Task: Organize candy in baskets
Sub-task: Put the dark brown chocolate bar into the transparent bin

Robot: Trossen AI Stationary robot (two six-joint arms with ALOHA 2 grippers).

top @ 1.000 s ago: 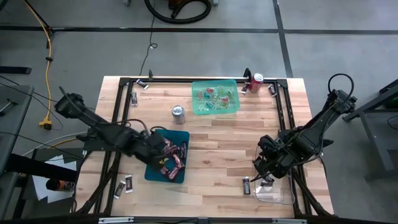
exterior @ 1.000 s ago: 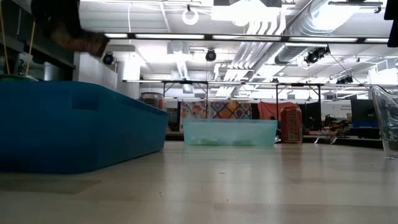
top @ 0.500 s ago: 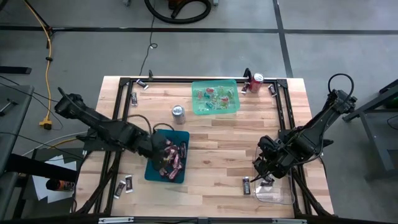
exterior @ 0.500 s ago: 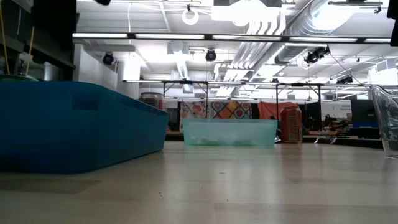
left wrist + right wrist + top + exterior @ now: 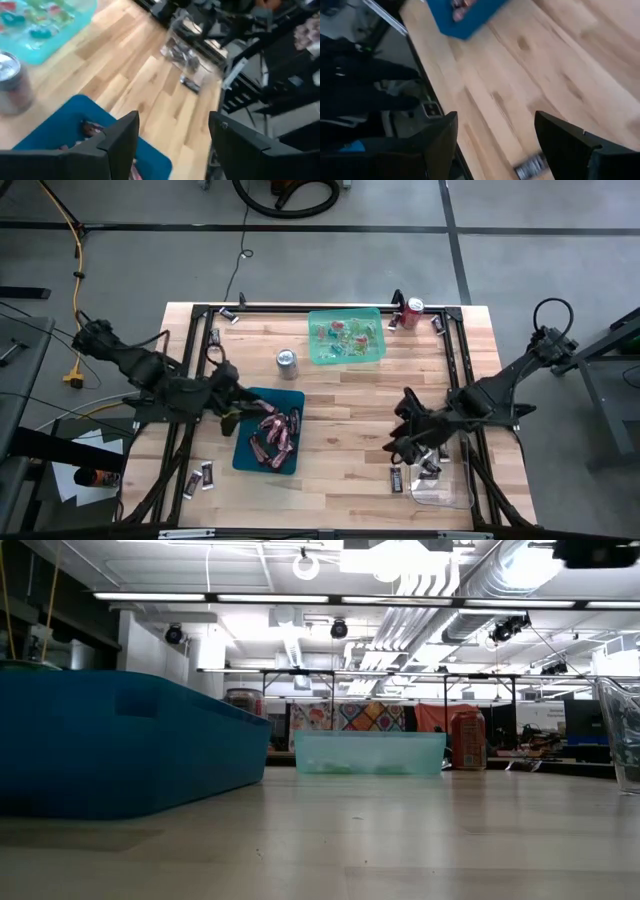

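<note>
The dark teal basket (image 5: 244,452) holds several maroon and pinkish candy bars (image 5: 277,434). My left gripper (image 5: 229,397) hangs open just beyond the basket's far left corner; nothing shows between its fingers in the left wrist view (image 5: 172,150). The light green basket (image 5: 346,336) with small green and red sweets stands at the far edge. The clear basket (image 5: 441,488) stands at the near right corner. My right gripper (image 5: 404,436) hovers open and bare over the wood, left of the clear basket. A dark candy bar (image 5: 397,477) lies on the table beside that basket.
A silver can (image 5: 287,361) stands between the teal and green baskets, and a red can (image 5: 413,308) stands right of the green one. Loose bars lie by the near left frame (image 5: 198,477) and along the far rail (image 5: 229,315). Bare wood (image 5: 350,420) spans the middle.
My left gripper has risen, leaving the low view. My right gripper has swung from beside the clear basket toward the table's middle, turning as it went.
</note>
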